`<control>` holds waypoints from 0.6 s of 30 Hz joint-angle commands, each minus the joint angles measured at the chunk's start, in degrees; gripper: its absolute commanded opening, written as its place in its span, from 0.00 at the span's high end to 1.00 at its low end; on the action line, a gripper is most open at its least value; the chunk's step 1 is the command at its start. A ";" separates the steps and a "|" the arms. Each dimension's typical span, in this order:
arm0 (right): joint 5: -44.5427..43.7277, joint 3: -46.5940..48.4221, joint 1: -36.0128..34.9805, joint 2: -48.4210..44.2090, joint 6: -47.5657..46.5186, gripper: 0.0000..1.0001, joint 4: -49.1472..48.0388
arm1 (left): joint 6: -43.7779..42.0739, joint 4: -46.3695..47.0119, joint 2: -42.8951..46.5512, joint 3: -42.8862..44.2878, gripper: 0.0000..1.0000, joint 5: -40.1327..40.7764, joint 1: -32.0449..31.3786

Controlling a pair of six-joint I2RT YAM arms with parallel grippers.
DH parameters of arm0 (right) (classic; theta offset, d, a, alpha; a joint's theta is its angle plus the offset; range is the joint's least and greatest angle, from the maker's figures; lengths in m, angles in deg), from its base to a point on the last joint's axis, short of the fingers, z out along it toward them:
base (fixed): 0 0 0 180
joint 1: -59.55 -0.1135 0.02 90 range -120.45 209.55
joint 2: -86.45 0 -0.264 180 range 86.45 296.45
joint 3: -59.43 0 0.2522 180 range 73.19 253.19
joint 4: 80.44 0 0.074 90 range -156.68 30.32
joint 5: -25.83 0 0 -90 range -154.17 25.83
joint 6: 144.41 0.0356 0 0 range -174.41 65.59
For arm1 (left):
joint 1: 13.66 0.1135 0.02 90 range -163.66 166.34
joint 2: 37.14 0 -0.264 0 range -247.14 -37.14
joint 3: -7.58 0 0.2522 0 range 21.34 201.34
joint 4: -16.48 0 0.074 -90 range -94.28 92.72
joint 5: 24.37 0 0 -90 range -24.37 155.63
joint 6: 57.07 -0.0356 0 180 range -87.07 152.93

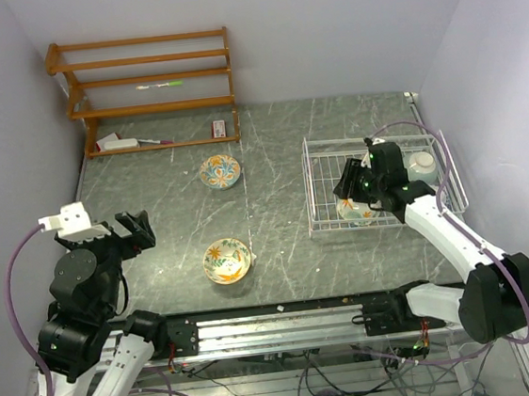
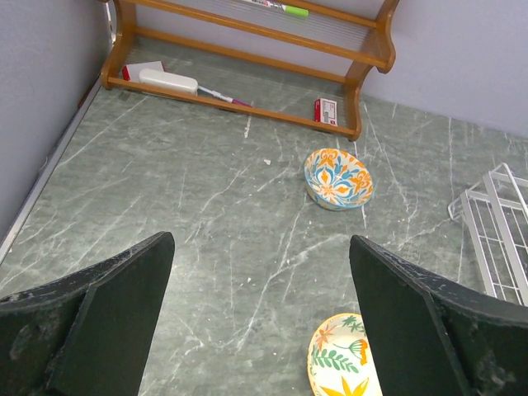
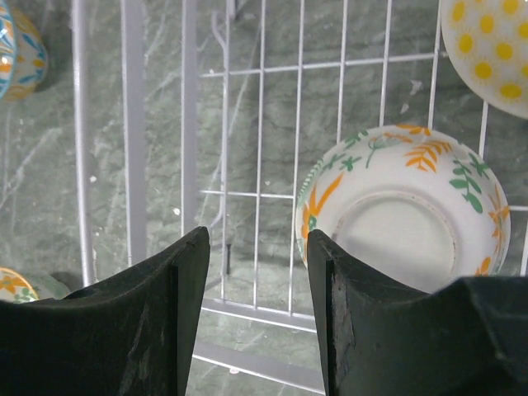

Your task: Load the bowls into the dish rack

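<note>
Over the dish rack [image 1: 309, 193] on the table's right side, the right gripper [image 3: 257, 239] is hanging with its jaws parted and gripping nothing. One finger is just beside an upturned cream bowl [image 3: 404, 210] with orange leaves, which is lying on the rack's wires. A yellow-dotted bowl [image 3: 491, 49] is sitting in the rack beyond it. Two bowls are resting upright on the grey table [image 1: 269, 150], well apart: a blue-and-orange patterned bowl [image 2: 338, 178] nearer the wooden shelf [image 1: 149, 87], and a cream floral bowl [image 1: 227, 260] nearer the arms. The left gripper [image 2: 260, 247] is hovering above the table's left side, jaws spread wide and empty
</note>
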 commanded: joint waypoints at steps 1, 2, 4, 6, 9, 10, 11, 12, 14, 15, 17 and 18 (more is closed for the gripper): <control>-2.73 -1.48 -0.51 -0.31 -0.09 0.49 1.12 | -0.44 0.59 0.97 -0.48 0.02 0.40 0.43; -2.94 -1.68 -0.53 -0.54 -0.28 0.49 1.49 | -0.52 0.58 1.02 -0.49 0.02 0.44 0.43; -3.69 -1.99 -0.47 -0.66 -0.71 0.49 2.32 | -0.53 0.66 0.96 -0.64 0.02 0.53 0.43; -5.59 -2.14 -0.47 -0.80 -0.96 0.49 3.55 | -0.51 0.76 1.03 -0.84 0.02 0.47 0.43; -10.05 -2.62 -0.48 -1.52 -0.83 0.49 4.82 | -0.37 1.01 1.15 -1.20 0.02 0.36 0.43; -11.93 -2.76 -0.51 -1.87 -0.81 0.49 5.18 | -0.36 1.03 1.27 -1.31 0.02 0.23 0.43; -14.17 -2.86 -0.54 -2.10 -0.70 0.49 5.67 | -0.35 1.03 1.29 -1.39 0.02 0.31 0.43; -15.95 -2.87 -0.47 -2.26 -0.52 0.49 6.19 | -0.40 1.03 1.32 -1.36 0.02 0.35 0.43; -19.70 -2.83 -0.45 -2.35 -0.64 0.49 6.90 | -0.60 1.12 1.45 -1.36 0.02 0.38 0.43; -21.00 -2.78 -0.49 -2.35 -0.61 0.48 7.15 | -0.73 1.12 1.42 -1.40 0.02 0.44 0.43; -22.44 -2.94 -0.49 -2.48 -0.62 0.48 7.15 | -0.94 1.19 1.36 -1.40 0.02 0.53 0.43; -23.15 -3.02 -0.47 -2.57 -0.50 0.48 7.21 | -1.01 1.21 1.29 -1.45 0.02 0.60 0.43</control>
